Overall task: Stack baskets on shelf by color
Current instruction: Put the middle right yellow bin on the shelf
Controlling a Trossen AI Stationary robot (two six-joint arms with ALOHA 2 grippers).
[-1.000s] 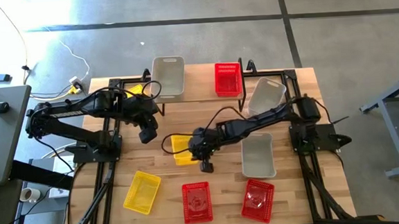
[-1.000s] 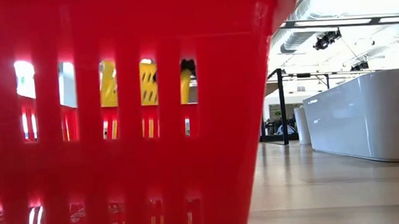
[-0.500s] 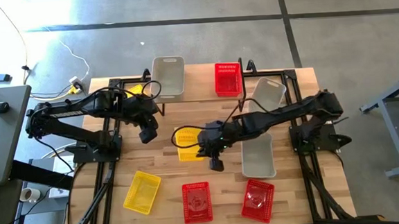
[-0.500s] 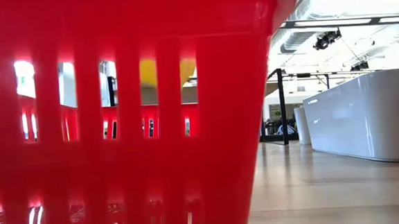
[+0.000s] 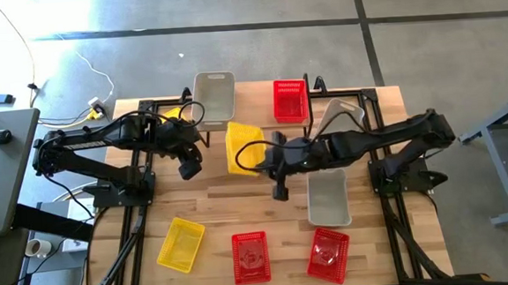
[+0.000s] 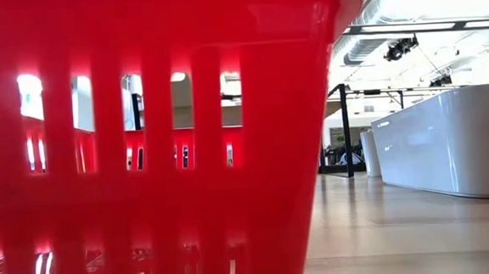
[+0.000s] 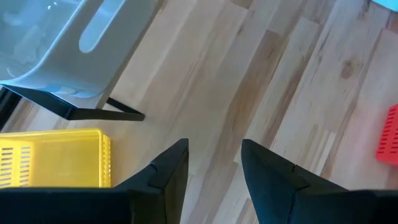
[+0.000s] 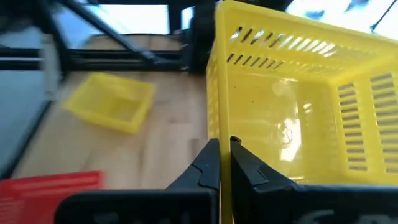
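Note:
My right gripper (image 5: pixel 266 157) is shut on a yellow basket (image 5: pixel 244 147), held in the air over the table's middle, just in front of the shelf (image 5: pixel 254 122). A grey basket (image 5: pixel 213 96) and a red basket (image 5: pixel 290 100) stand on the shelf. My left gripper (image 5: pixel 188 169) hangs open over bare wood left of the held basket, touching nothing (image 7: pixel 214 165). A second yellow basket (image 5: pixel 173 115) lies by the shelf's left end. A third yellow basket (image 5: pixel 181 244), two red baskets (image 5: pixel 250 256) (image 5: pixel 328 255) and a grey one (image 5: pixel 328 197) rest on the table. My right gripper pinches one wall of the yellow basket at its rim (image 8: pixel 222 134), with one finger (image 8: pixel 208 163) outside and the other (image 8: pixel 244 167) inside. It reaches in roughly level from the table's right. The basket is lifted clear and tilted, its open side turned toward the gripper.
A tilted grey basket (image 5: pixel 339 120) leans at the shelf's right end under my right arm. In the low view a red basket (image 6: pixel 143 143) fills most of the picture. Black frame rails run along both table sides. Bare wood lies between the two arms.
My right gripper has carried the yellow basket from the table's middle up and toward the far edge, close to the shelf. The basket has risen clear and tipped, and it has left the low view's slots. My left arm has kept still.

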